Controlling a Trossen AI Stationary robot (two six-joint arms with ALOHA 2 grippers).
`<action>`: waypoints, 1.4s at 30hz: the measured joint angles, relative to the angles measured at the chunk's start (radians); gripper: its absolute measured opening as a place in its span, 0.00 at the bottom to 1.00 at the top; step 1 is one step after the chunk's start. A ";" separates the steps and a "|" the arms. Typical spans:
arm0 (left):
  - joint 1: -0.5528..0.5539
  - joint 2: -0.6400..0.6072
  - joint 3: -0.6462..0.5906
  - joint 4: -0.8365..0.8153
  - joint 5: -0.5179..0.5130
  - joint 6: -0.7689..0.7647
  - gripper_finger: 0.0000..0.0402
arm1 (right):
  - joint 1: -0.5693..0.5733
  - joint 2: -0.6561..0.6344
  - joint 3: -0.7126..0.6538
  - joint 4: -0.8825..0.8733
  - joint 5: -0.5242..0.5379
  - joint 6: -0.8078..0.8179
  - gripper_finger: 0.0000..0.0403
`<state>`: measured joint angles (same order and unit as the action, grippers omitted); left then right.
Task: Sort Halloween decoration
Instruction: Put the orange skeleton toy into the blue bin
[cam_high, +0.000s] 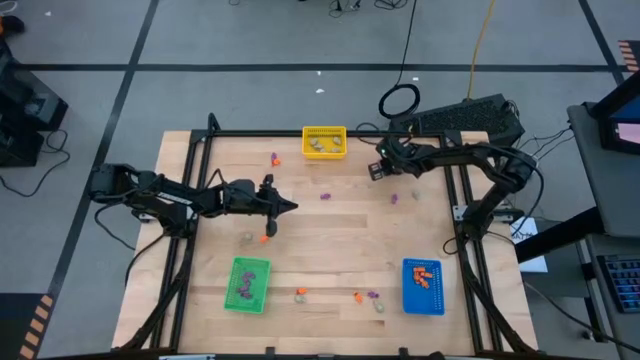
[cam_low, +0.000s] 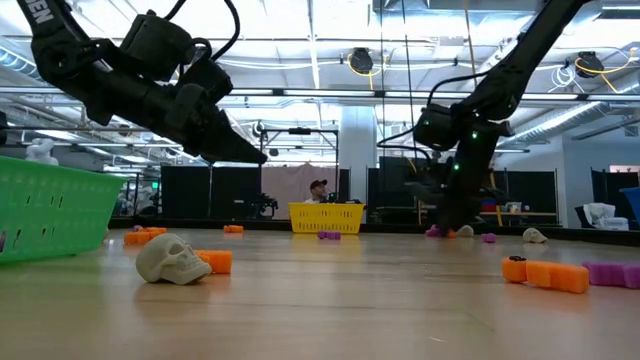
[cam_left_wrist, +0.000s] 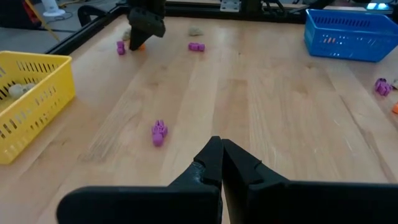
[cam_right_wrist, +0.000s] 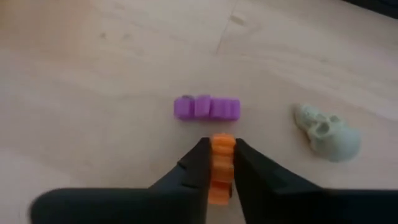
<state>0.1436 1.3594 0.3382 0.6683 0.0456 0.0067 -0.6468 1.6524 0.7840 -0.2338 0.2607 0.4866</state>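
Small Halloween decoration pieces in orange, purple and pale tan lie scattered over the wooden table (cam_high: 340, 240). At the far right of the table, my right gripper (cam_right_wrist: 221, 149) is shut on an orange trinket (cam_right_wrist: 221, 163). Beside it a purple trinket (cam_right_wrist: 206, 107) and a pale skull (cam_right_wrist: 328, 130) lie flat on the wood. My left gripper (cam_high: 290, 207) hangs shut and empty above the table's left middle, with a purple piece (cam_left_wrist: 159, 132) lying ahead of it. My right gripper pinches the orange trinket's two long sides (cam_right_wrist: 222, 144) between its two fingers. The fingers slant down from the table's right and lie along the piece. Its far end pokes out past the fingertips; whether it rests on the wood, I cannot tell.
A yellow bin (cam_high: 324, 141) stands at the far edge, a green bin (cam_high: 247, 284) at the near left and a blue bin (cam_high: 422, 286) at the near right. A pale skull (cam_low: 172, 259) and orange pieces (cam_low: 545, 272) lie near the front edge.
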 joint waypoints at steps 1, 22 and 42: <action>0.000 0.000 0.000 0.001 0.000 0.000 0.01 | 0.005 -0.009 -0.001 -0.007 -0.002 -0.008 0.10; 0.000 0.000 0.000 0.004 0.003 -0.001 0.01 | 0.551 -0.463 -0.003 -0.483 -0.245 0.169 0.05; 0.000 0.000 0.000 0.005 0.003 -0.003 0.01 | 1.151 -0.434 -0.003 -0.642 -0.417 0.702 0.05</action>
<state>0.1436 1.3594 0.3386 0.6731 0.0490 0.0032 0.5045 1.2186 0.7811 -0.8754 -0.1566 1.1885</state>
